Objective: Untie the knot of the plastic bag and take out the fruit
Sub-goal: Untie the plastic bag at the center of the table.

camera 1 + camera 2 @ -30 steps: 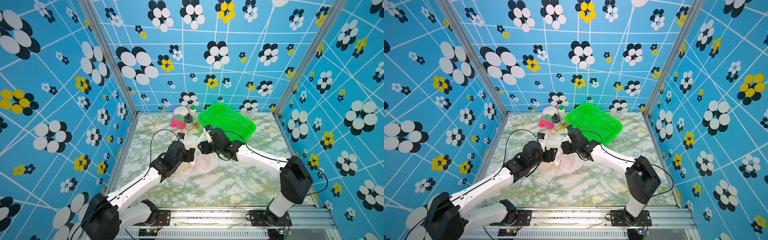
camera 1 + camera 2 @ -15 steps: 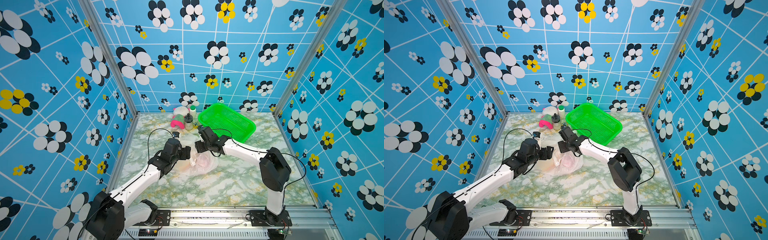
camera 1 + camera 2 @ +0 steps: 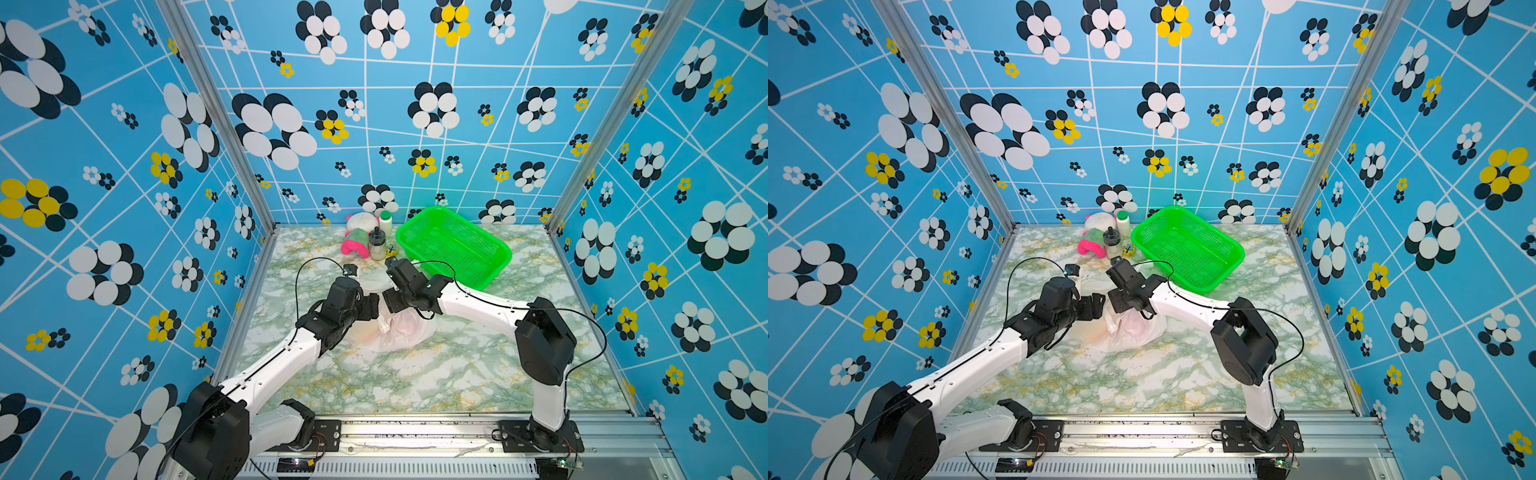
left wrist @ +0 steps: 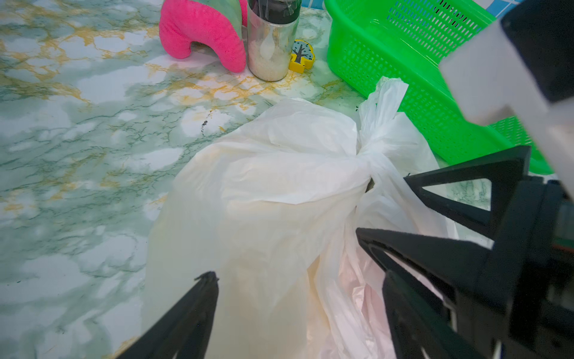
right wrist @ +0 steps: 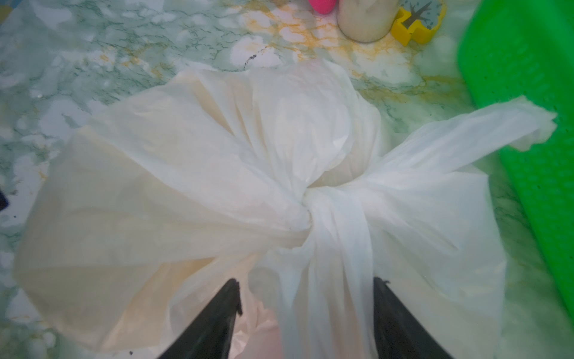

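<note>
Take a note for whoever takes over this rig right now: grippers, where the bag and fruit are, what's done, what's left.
Left gripper: open, jaws either side of the plastic bag, gripping nothing.
Right gripper: open, jaws straddling a handle strip next to the knot.
Bag lies on the table, beside the empty green basket.
Done: nothing yet. The knot is tied and the fruit is inside, showing only as faint tints through the film.
Left: untie the knot, take out the fruit.

I'm looking into a booth with blue flower-print walls (image 3: 415,83) left, right and far. The marble-patterned surface (image 3: 415,374) is evenly lit.
</note>
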Robot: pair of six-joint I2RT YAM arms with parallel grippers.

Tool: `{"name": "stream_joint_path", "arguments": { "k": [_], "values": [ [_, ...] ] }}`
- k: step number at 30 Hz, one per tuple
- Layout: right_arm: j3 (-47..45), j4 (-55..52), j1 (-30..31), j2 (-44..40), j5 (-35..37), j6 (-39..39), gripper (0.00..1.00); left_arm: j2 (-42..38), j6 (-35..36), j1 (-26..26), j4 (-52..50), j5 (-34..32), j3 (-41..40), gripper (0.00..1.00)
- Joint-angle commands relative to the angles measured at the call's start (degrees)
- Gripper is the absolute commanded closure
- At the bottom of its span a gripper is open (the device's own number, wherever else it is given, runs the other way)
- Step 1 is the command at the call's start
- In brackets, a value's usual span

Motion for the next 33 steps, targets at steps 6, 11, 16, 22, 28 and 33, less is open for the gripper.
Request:
{"name": "stream_joint_path", "arguments": {
  "k": [6, 11, 16, 22, 28, 33],
  "values": [
    [2.03, -1.07, -0.16, 2.36, 2.73, 0.46, 0.56, 0.08, 1.15, 0.53, -2.72, -0.94, 2.58, 0.16],
    [1.45, -0.42, -0.26, 1.06, 1.89, 0.77, 0.81, 0.41, 1.56, 0.52, -3.27, -0.68, 3.01, 0.16],
    [-2.57, 3.09, -0.26, -3.81, -0.26, 1.71, 0.95, 1.13, 2.24, 0.46, -3.40, -0.03, 3.28, 0.17],
    [-9.25, 8.62, -0.33, -10.18, -2.42, 2.73, 0.96, 2.76, 3.44, -0.69, -3.01, 0.82, 3.90, 0.16],
    [-11.81, 10.51, -0.30, -12.23, -4.32, 3.56, 0.96, 5.61, 3.63, -1.58, -3.74, -0.03, 5.89, 0.10],
    [-11.76, 10.55, -0.26, -12.03, -4.96, 3.58, 0.97, 6.40, 3.60, -2.09, -2.92, -0.38, 7.29, 0.05]
  ]
}}
